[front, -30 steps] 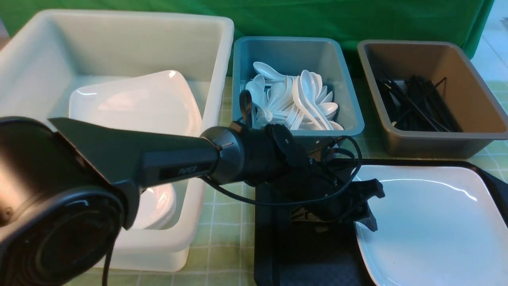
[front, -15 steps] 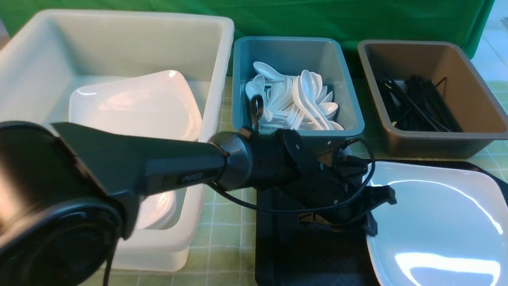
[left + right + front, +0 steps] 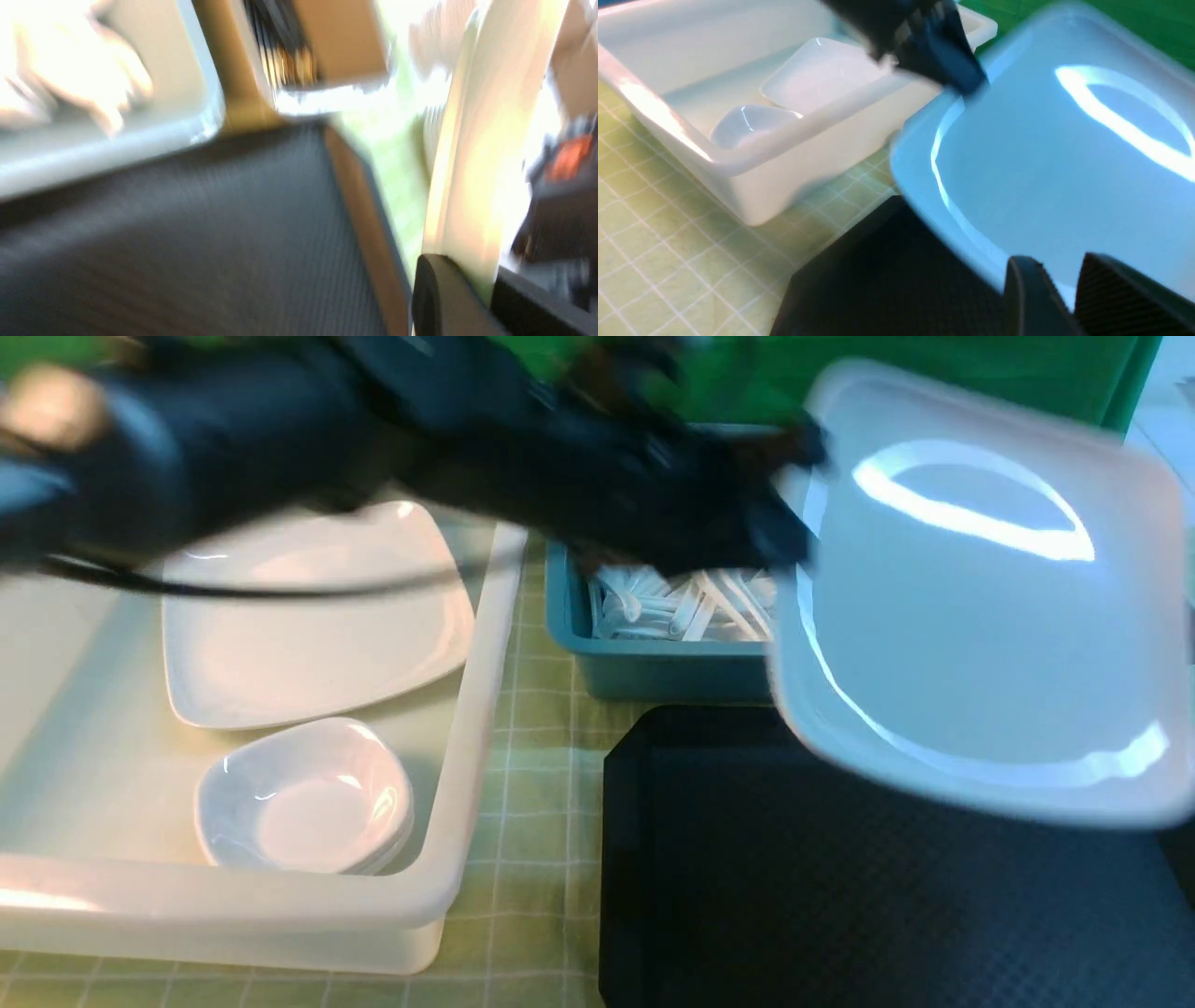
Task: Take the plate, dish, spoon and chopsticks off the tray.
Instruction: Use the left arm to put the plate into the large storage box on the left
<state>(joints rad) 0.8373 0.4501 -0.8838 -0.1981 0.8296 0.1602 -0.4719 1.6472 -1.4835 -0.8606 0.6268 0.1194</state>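
My left gripper (image 3: 789,537) is shut on the left rim of the large white plate (image 3: 971,616) and holds it tilted in the air above the black tray (image 3: 840,877). The left wrist view shows the plate (image 3: 472,140) edge-on between the pads of that gripper (image 3: 481,275). The right wrist view shows the plate (image 3: 1064,163) lifted, with the left gripper (image 3: 957,79) on its far edge. My right gripper (image 3: 1064,266) is part open and empty, near the plate's near edge. No spoon, dish or chopsticks show on the tray.
The white tub (image 3: 467,709) at left holds a second plate (image 3: 308,616) and small dishes (image 3: 299,803). The blue tub (image 3: 653,663) of spoons (image 3: 681,602) stands behind the tray. The brown tub (image 3: 341,42) of chopsticks (image 3: 271,37) shows only in the left wrist view.
The left arm has swung up fast and lifted the plate off the tray, tilting it. The tub's contents are now uncovered.
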